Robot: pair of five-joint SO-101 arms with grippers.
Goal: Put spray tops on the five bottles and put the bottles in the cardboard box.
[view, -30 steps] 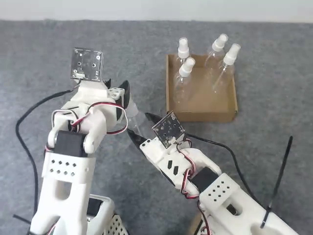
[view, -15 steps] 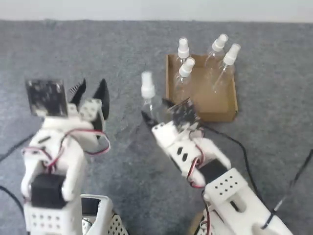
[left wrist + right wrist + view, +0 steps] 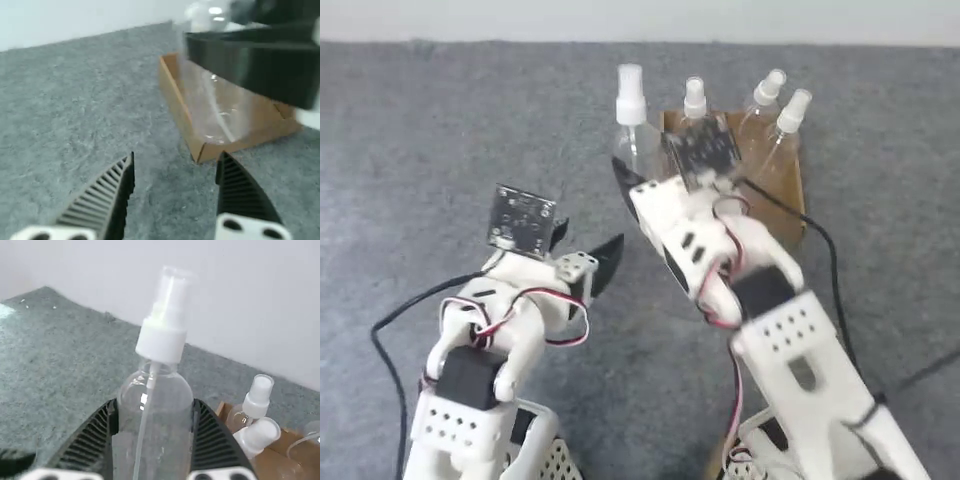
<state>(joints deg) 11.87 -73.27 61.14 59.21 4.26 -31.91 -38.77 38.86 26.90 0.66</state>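
Observation:
My right gripper is shut on a clear bottle with a white spray top, held upright in the air just beside the near left wall of the cardboard box. In the right wrist view the bottle stands between my fingers, cap on. Four capped bottles stand in the box, partly hidden by the arm. My left gripper is open and holds nothing, well above the carpet, apart from the box.
Grey carpet covers the table, with free room to the left of the box and between the arms. A pale wall runs along the far edge. A black cable trails beside the left arm.
The left gripper let go of the bottle and drew back toward its base. The right arm lifted the capped bottle higher and carried it away toward the box.

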